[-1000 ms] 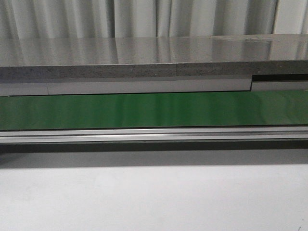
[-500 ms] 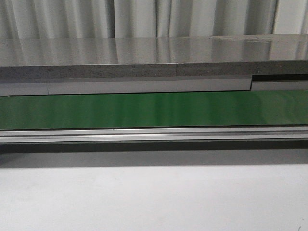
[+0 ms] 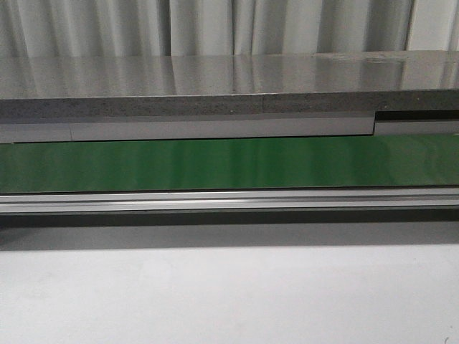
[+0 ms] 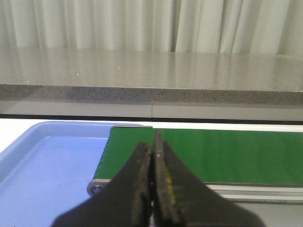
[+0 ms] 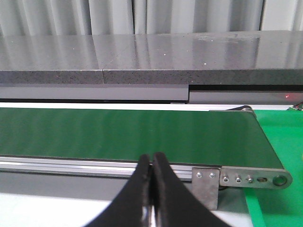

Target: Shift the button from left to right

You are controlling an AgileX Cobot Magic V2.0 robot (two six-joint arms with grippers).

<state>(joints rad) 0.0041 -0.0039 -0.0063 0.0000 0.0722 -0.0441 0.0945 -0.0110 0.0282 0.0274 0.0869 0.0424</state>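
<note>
front level, wrists near belt [image 3: 229, 163], apparently shared

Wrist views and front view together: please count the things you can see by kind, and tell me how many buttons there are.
Buttons: 0 in view
Green conveyor belt: 1
Blue tray: 1
Grey stone counter: 1
Grippers: 2, left gripper and right gripper, both shut and empty
Total: 5 things

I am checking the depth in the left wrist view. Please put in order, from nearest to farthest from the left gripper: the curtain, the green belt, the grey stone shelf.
Measured from the left gripper, shut:
1. The green belt, just beyond the fingertips, beside the blue tray.
2. The grey stone shelf, behind and above the belt.
3. The curtain, at the very back.
</note>
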